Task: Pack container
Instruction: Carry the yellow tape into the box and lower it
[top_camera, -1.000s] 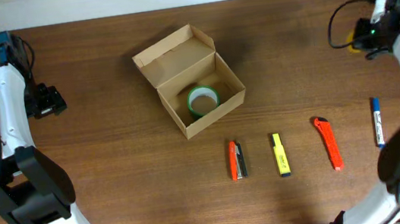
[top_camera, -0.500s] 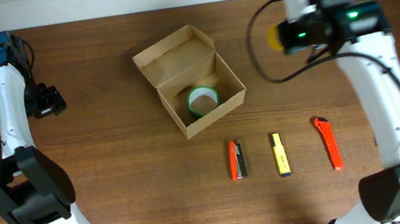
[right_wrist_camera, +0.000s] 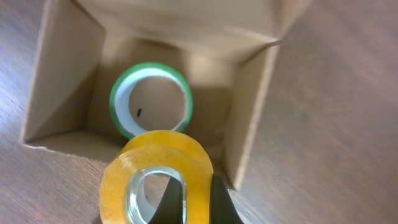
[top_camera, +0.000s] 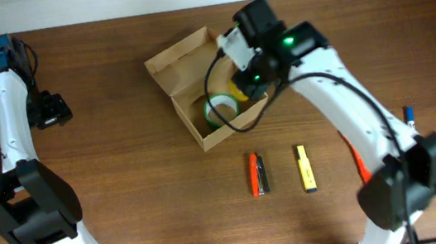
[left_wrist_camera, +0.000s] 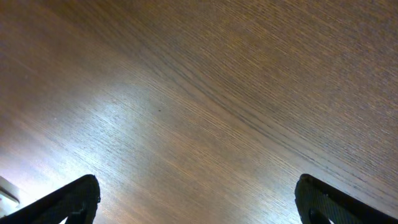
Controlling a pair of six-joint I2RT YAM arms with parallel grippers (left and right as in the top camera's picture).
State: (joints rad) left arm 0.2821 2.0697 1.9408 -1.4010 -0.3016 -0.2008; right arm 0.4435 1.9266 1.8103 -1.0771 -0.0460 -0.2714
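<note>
Gripping yellow tape roll [right_wrist_camera: 158,149], right jaws over open container [right_wrist_camera: 249,121].

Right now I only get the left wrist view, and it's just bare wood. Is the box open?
Observer: Yes, the cardboard box is open, with a green tape roll inside.
Operator: What's the right arm doing?
Observer: The right fingers hold a yellow tape roll above the box.
Operator: Anything unpacked?
Observer: A yellow marker lies outside the box.
</note>
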